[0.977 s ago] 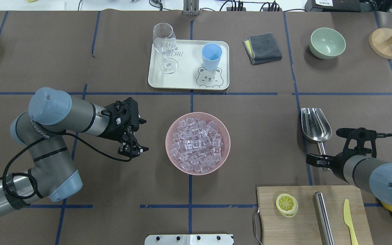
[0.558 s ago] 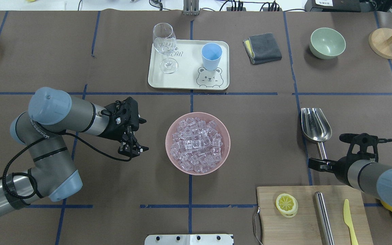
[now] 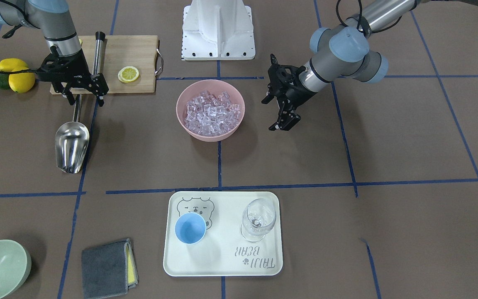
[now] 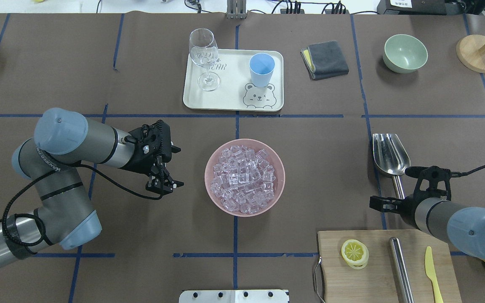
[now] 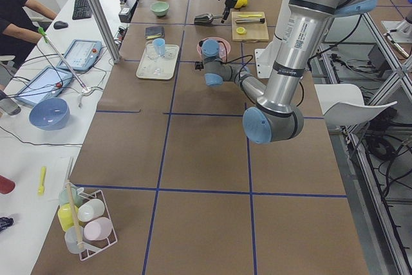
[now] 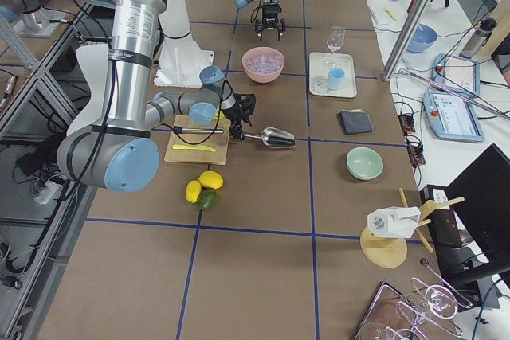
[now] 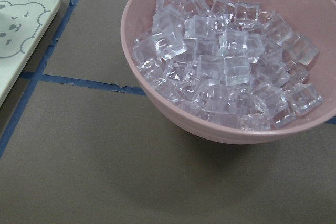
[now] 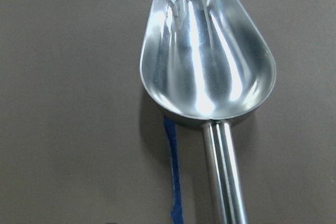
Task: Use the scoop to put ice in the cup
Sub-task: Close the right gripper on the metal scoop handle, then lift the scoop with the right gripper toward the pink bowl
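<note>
Right hand (image 3: 84,99), fingers spread, straddling rod handle of shiny steel scoop (image 3: 72,145) on brown counter (image 3: 388,145); left hand (image 3: 282,124), likewise spread, beside pink bowl (image 3: 179,109) of clear ice cubes (image 3: 210,113).

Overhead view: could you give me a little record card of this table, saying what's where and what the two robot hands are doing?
ice: heaped in the pink bowl, mid-table
cup: empty, upright on the tray, near the wine glass
scoop: lying empty on the table
right gripper: open, fingers either side of the scoop's handle, not yet closed
left gripper: open, empty, beside the pink bowl
</note>
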`<act>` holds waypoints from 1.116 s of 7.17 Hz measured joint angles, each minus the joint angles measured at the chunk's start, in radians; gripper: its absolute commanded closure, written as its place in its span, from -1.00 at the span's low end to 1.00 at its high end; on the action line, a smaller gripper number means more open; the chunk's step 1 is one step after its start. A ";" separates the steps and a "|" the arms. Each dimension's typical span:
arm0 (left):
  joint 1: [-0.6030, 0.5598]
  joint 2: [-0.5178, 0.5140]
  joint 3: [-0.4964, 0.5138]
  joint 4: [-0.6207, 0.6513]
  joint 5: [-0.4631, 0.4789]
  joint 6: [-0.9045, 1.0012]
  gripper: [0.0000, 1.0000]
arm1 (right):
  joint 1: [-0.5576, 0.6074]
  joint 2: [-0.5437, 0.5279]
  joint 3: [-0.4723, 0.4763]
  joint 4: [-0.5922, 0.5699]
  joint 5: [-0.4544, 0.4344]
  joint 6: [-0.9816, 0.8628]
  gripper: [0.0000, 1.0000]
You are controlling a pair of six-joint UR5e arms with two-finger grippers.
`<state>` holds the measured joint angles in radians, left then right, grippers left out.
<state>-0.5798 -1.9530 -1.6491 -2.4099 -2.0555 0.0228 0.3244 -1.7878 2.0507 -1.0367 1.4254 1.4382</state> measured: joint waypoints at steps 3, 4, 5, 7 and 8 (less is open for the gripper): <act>0.000 0.000 -0.001 0.000 -0.001 0.000 -1.00 | 0.004 -0.004 -0.009 -0.002 -0.003 -0.003 -0.46; 0.000 0.000 -0.001 0.000 -0.001 0.000 -1.00 | 0.005 -0.007 -0.010 -0.002 -0.008 -0.003 -0.27; 0.000 0.000 -0.001 0.000 0.000 0.000 -1.00 | 0.005 -0.014 -0.010 -0.002 -0.011 -0.003 -0.10; 0.001 0.000 -0.002 0.000 -0.001 0.000 -1.00 | 0.005 -0.030 -0.010 -0.002 -0.014 -0.002 0.50; 0.001 0.000 -0.003 0.000 -0.001 0.001 -1.00 | 0.005 -0.033 -0.010 -0.002 -0.014 -0.002 0.85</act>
<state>-0.5789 -1.9529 -1.6524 -2.4099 -2.0569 0.0234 0.3298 -1.8205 2.0408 -1.0386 1.4114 1.4358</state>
